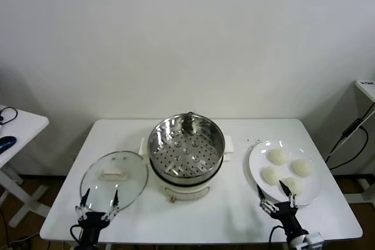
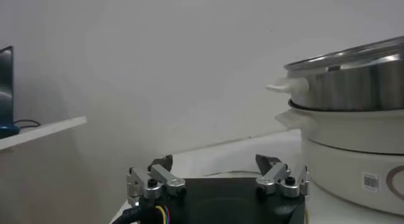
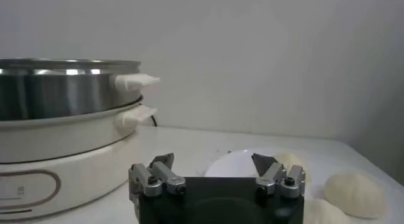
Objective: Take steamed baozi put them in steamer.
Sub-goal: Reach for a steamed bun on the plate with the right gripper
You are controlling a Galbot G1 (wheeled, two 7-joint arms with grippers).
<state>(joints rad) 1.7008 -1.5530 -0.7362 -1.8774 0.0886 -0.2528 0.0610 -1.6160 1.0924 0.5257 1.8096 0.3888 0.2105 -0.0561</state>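
You've got the steamer (image 1: 186,147) sitting in the middle of the white table (image 1: 234,215), and everything else reads off it. Its perforated tray is bare and shiny, no bun inside it. Off to the steamer's left, touching or just beside its white base, the glass lid (image 1: 113,178) lies flat with its white handle up. On the steamer's right, a little apart from the side handle, there's the white plate (image 1: 256,157) with all four steamed baozi (image 1: 278,157) on it, close together in a loose cluster.

Your left gripper (image 1: 98,201) hangs low at the table's near edge, on the near-left of the steamer, right over the near rim of the glass lid. Its jaws stand spread wide with nothing between them; the left wrist view shows the same, both fingers (image 2: 151,180) well apart and the steamer's steel wall (image 2: 353,86) rising close by.

Your right gripper (image 1: 276,195) sits on the near-right of the steamer, over the near edge of the plate, tips just by the nearest bun. Jaws spread wide here too, empty. In the right wrist view the fingers (image 3: 153,176) frame the plate (image 3: 230,165), with baozi (image 3: 354,193) lying just beyond and the steamer (image 3: 66,96) alongside.
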